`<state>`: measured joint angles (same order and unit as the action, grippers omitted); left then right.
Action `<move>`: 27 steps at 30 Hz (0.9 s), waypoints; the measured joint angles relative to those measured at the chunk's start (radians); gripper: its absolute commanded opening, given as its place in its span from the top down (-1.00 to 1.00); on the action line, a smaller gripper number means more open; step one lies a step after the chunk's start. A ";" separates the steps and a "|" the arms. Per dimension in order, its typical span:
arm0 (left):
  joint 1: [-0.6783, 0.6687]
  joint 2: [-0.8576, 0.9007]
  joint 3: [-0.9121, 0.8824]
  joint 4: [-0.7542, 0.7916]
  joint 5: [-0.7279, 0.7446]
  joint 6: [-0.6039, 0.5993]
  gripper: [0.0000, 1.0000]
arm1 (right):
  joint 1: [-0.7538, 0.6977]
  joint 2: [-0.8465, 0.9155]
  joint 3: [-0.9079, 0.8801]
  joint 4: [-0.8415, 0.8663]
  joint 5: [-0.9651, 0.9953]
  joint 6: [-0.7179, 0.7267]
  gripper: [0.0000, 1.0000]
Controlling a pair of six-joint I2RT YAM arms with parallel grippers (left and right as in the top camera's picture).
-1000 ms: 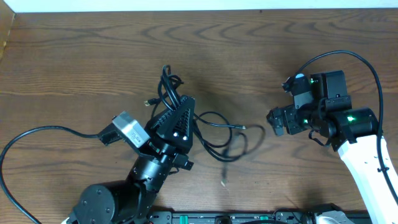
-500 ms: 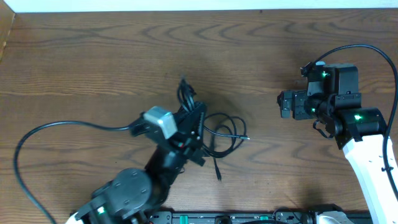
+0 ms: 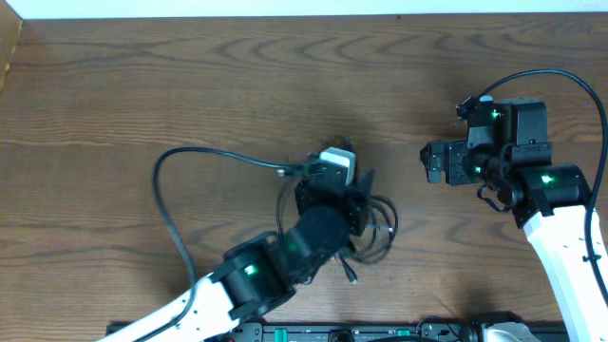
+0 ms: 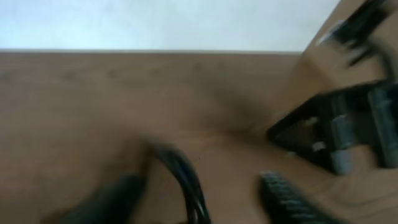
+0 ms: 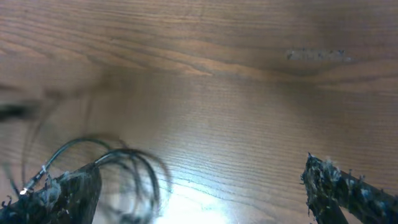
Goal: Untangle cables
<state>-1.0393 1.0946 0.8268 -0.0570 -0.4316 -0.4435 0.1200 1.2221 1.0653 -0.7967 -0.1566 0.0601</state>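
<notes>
The cables (image 3: 384, 226) are thin black cords bunched in loops just right of my left arm's wrist (image 3: 328, 201), which covers part of them. One small plug end (image 3: 351, 276) trails toward the near edge. In the blurred left wrist view a cable strand (image 4: 188, 183) runs up between the fingers of my left gripper (image 4: 199, 202), whose jaws stand apart without clamping it. My right gripper (image 3: 432, 161) hangs open to the right of the bunch. In the right wrist view its fingers (image 5: 67, 194) are spread wide, with blurred cable loops (image 5: 127, 165) beside the left one.
The left arm's thicker black wire (image 3: 176, 204) arcs over the table to the left. The right arm (image 4: 348, 124) shows at the right of the left wrist view. The table's far edge (image 3: 304, 17) meets a white wall.
My left arm has swung right, dragging the cable bunch toward the table's middle, and its jaws have parted. The right arm shifted slightly right earlier, then held still.
</notes>
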 measured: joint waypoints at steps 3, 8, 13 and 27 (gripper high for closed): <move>0.035 0.018 0.000 -0.051 0.019 -0.052 -0.91 | 0.000 0.000 0.000 -0.001 -0.001 -0.002 -0.99; 0.148 0.018 0.000 -0.100 0.158 -0.089 -0.91 | 0.000 0.000 0.000 -0.002 -0.001 -0.004 -0.98; 0.295 0.004 0.000 -0.211 0.332 -0.106 -0.92 | 0.000 0.000 0.000 -0.004 -0.003 -0.014 -0.98; 0.802 -0.147 0.002 -0.689 0.754 0.005 -0.93 | 0.000 0.000 0.000 -0.014 -0.224 -0.043 -0.99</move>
<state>-0.2371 0.9474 0.8284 -0.7460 0.3222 -0.4381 0.1200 1.2221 1.0649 -0.8104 -0.3809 0.0174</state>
